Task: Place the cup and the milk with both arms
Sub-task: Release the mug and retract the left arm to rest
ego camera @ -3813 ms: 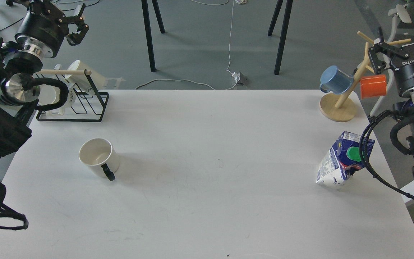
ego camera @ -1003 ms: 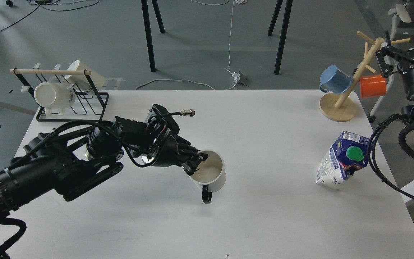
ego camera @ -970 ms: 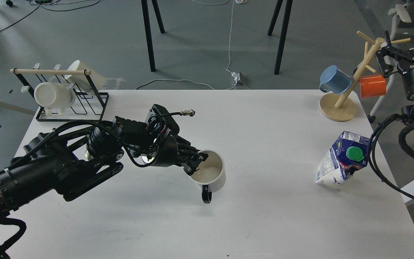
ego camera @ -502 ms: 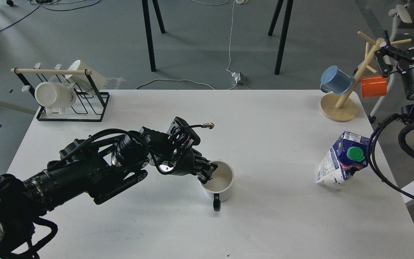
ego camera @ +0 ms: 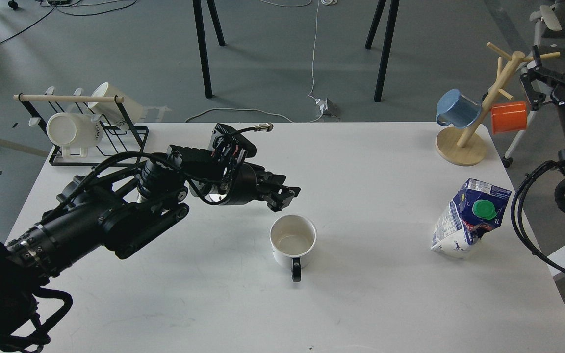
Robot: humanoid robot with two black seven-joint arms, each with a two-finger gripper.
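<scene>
Since half a second ago our left gripper (ego camera: 285, 196) is coming off the cup (ego camera: 293, 240): it was clamped on the rim, now it is hanging just above and behind the mug, lifted clear, no contact. Over the same span the cup is barely shifting; it is sitting upright near the middle of the counter (ego camera: 243, 314), black handle pointing toward us, cream inside showing empty. Compared with the earliest frame, the cup is well away from its old spot on the left side.

Head view only. We are reading the left gripper fingers as parted a little and holding nothing, though they are dark and seen at an angle, so the exact gap is hard to call. The milk (ego camera: 469, 219) is standing upright on the right side of the counter, green cap facing us, untouched, in the same place in every frame. Our right gripper (ego camera: 540, 73) is staying raised at the far right edge, up by the wooden mug tree (ego camera: 478, 125) with the blue mug (ego camera: 456, 109) and orange mug (ego camera: 509, 117); it is small and dark, so we cannot tell whether it is open.

Step call: cup placement is looking done, left arm is withdrawing. We are judging the task about half through. Next move is falling to the right arm: bring the gripper down to the carton, open wide enough for its body, grip it across the dented sides below the gable, and carry it toward the cup. The dents are making a square grasp harder, so the carton could slip or tip.
</scene>
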